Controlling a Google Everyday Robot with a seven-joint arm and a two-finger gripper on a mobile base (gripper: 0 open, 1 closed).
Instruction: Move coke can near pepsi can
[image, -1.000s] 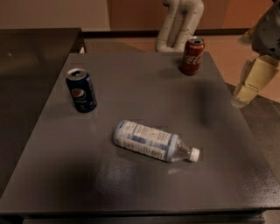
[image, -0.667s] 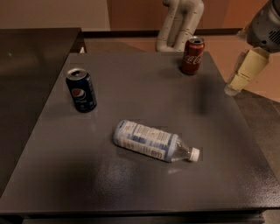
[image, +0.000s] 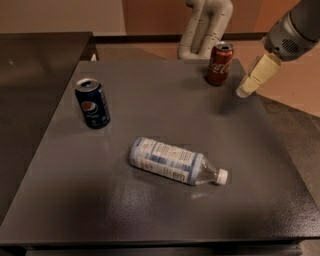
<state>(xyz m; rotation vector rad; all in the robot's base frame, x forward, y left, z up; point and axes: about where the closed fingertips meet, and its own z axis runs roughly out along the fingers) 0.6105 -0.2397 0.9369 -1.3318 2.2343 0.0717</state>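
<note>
**At the desk's far right corner, the gripper hangs beside the coke can**

Near the far right corner of the dark grey desk (image: 150, 220), the coke can (image: 220, 64) stands upright close to the back edge. It is red with white lettering and a silver top. Just to its right, apart from it and not touching, hangs the gripper (image: 246, 89). It is a pale cream piece slanting down and to the left from a grey arm (image: 295, 30) that enters at the upper right. Its tip sits over the desk's right edge, and a soft shadow falls on the surface beside it. Whether it is spread or closed cannot be told from this angle.

The pepsi can (image: 93, 104) stands upright on the left side of the desk, well apart from the coke can. It is dark blue with a round logo facing forward. Between the two cans and nearer the front, a plastic bottle (image: 172, 161) lies on its side, its white cap pointing right. Beyond the back edge, just left of the coke can, rises a pale jointed column (image: 205, 27).
</note>
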